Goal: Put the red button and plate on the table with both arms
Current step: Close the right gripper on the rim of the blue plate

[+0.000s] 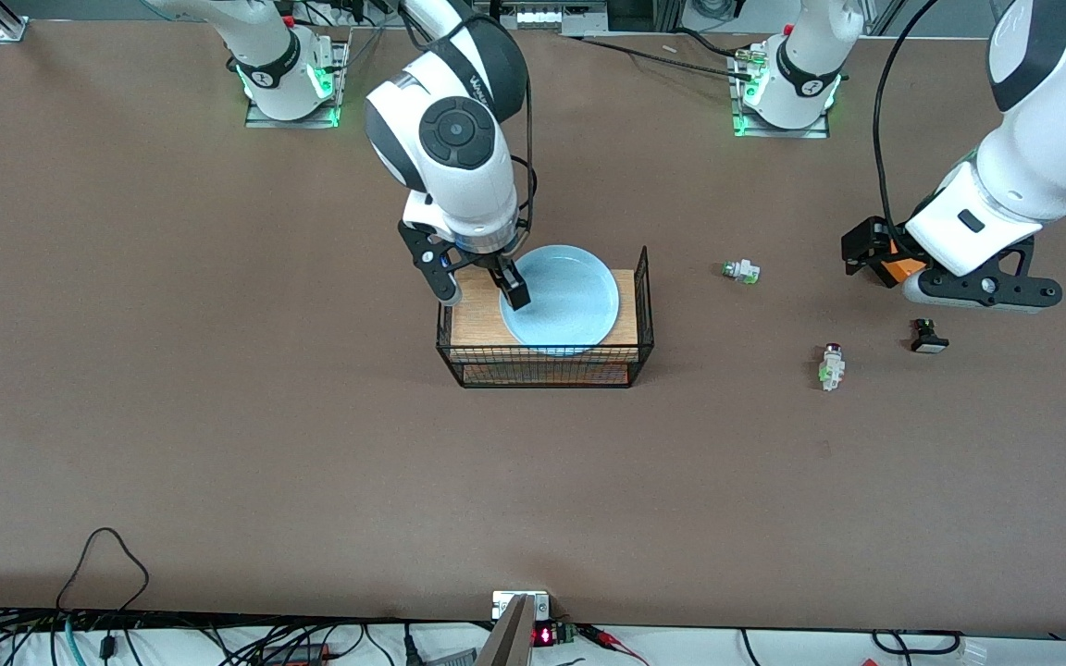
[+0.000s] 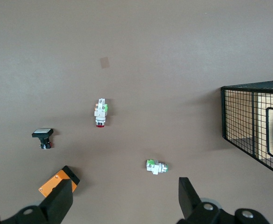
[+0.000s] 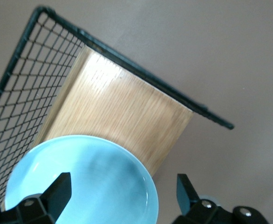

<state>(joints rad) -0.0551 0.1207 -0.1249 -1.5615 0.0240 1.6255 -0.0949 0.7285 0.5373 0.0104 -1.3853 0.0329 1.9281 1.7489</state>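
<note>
While the light blue plate (image 1: 563, 298) rests on the wood-topped wire rack (image 1: 547, 363), right gripper (image 1: 482, 287) spread open over its rim, left gripper (image 2: 122, 198) open above the table (image 1: 218, 416) near the red button (image 1: 832, 364).

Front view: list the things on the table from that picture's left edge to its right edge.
Wire rack carrying the plate → green-ended button part → red button → orange-and-black block → black-and-white part.

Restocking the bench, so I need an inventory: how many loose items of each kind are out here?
Push-button parts: 3, namely red button, green-ended part, black-and-white part
Plate: 1
Wire rack: 1
Orange-and-black block: 1
Total: 6
</note>
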